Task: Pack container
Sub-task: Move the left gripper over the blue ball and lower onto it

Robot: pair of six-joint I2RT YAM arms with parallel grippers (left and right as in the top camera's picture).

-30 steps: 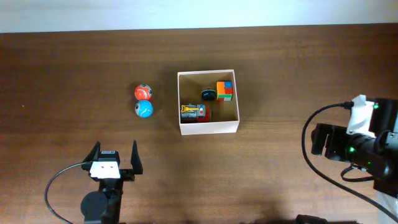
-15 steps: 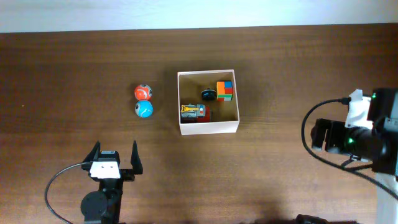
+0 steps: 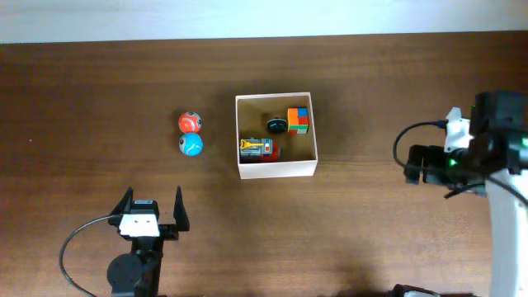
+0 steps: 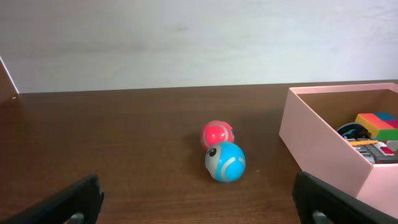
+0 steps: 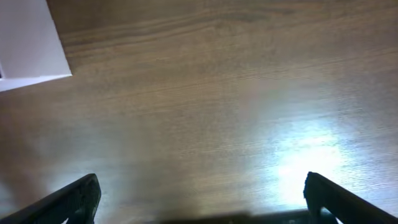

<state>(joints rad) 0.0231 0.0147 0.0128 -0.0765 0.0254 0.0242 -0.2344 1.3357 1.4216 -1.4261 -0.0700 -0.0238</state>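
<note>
Your square white-walled container with the tan floor (image 3: 276,169) sits mid-table and already holds a multicoloured block cube (image 3: 298,120), a dark round toy (image 3: 276,125) and a yellow and red toy vehicle (image 3: 259,149). Two pieces are not yet packed: a red-orange ball (image 3: 190,122) and a blue ball (image 3: 190,145), both to the left of the container and near its wall, the blue one on the near side of the red one. They sit just beside each other, and you cannot tell whether they touch.

Your left tool (image 3: 153,202) hangs nearer you than the container and to its left, fingers spread wide and empty. The blue ball lies straight ahead of it and a shade right. Your right tool (image 5: 202,205) is likewise spread and empty, well apart on the container's right, with the box between it and the balls.

The left arm is clearly nearer, and being round, the balls set no grip axis
</note>
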